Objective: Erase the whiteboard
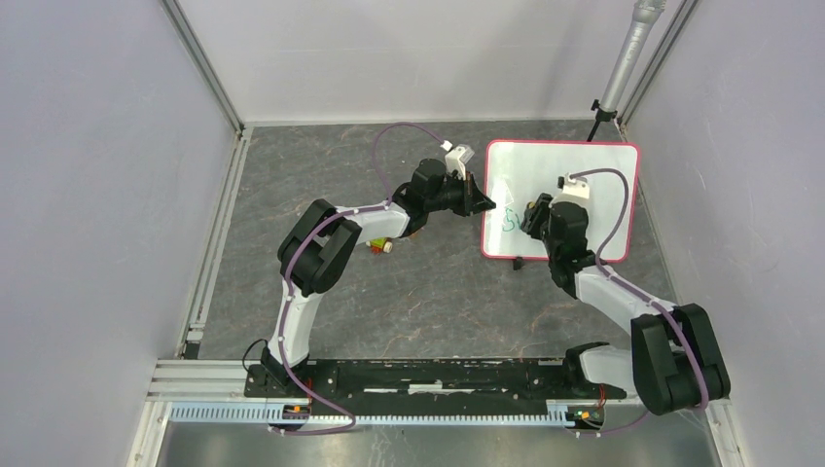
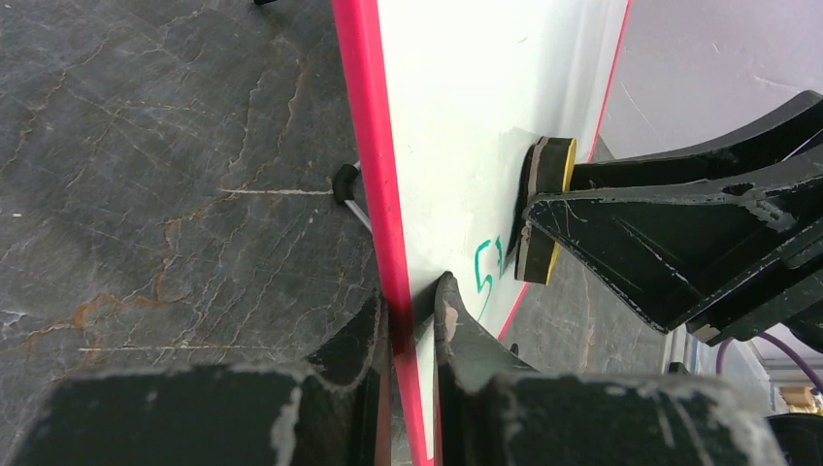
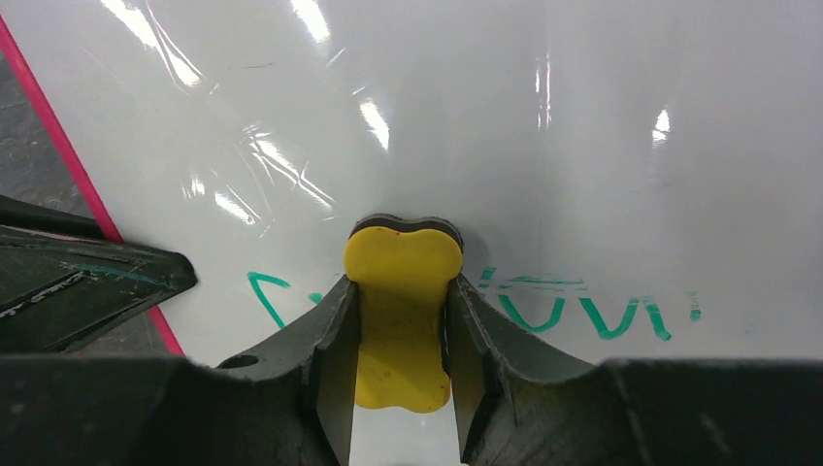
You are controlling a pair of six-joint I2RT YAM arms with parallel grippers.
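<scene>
Grey, veined stone covers the bench (image 1: 438, 302), with the two arm bases bolted along its near edge. Under the left arm's elbow lies a small red, yellow and white object (image 1: 379, 245), too small to identify.

Further out, right of centre, sits the whiteboard (image 1: 516, 170), reaching almost to the far right corner. It is a white rectangle with rounded corners and a thin pink-red frame (image 2: 364, 116). A small black foot (image 2: 344, 181) on a metal stem shows beneath its left edge. The board is raised at that edge.

The left pincer (image 2: 411, 296) is closed on the left edge, one finger on each side of the frame. The right pincer (image 3: 400, 286) grips a yellow eraser (image 3: 400, 257) with a dark pad, pressed against the glossy face near that edge. Green handwritten marks (image 3: 582, 313) run across the face on both sides of the eraser.

Beyond the board's far right corner a grey pole (image 1: 627, 58) rises on a black stand.
</scene>
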